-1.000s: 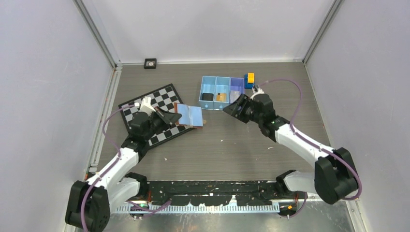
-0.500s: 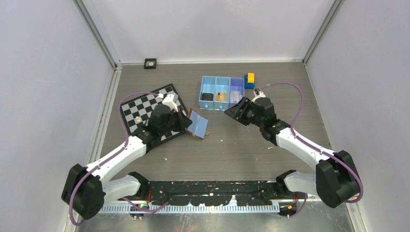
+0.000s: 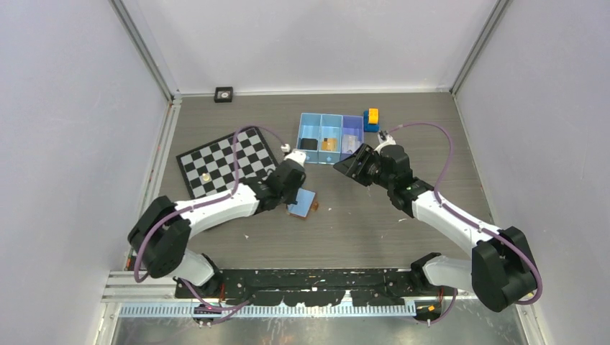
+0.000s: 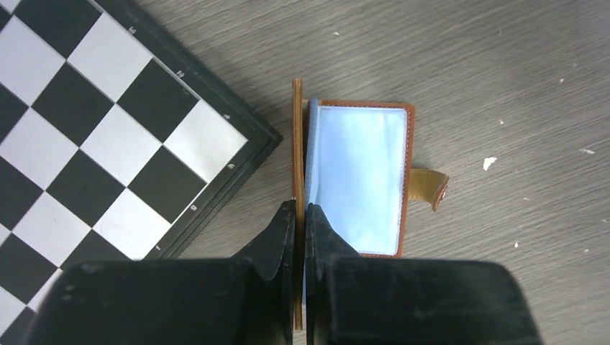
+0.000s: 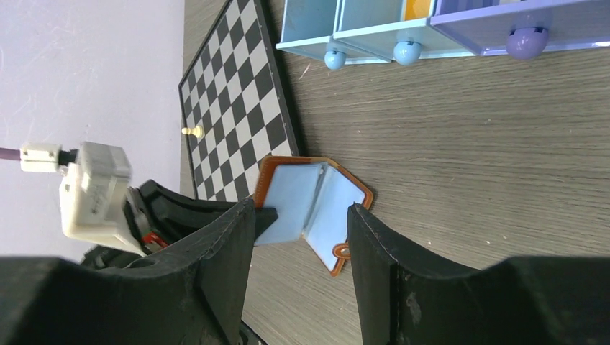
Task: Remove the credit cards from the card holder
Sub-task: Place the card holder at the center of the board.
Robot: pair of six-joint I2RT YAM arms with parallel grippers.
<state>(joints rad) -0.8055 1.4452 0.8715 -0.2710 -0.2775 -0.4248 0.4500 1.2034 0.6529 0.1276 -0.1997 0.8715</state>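
The card holder is a brown wallet with a pale blue inside, lying half open on the table just right of the chessboard. My left gripper is shut on its upright brown flap, while the other half lies flat with its strap out to the right. In the top view the left gripper sits at the holder's left edge. My right gripper hovers open to the holder's right, apart from it. In the right wrist view the holder shows beyond the open right gripper. I cannot tell the credit cards from the pale blue lining.
A blue three-compartment tray stands at the back with small dark and orange items inside, and a yellow-and-blue block beside it. The chessboard lies on the left with a small pawn on it. A small black square sits by the back wall.
My left arm has swung right and nearer, lowering the card holder just right of the chessboard, still half open. The right gripper has barely moved and narrowed slightly.
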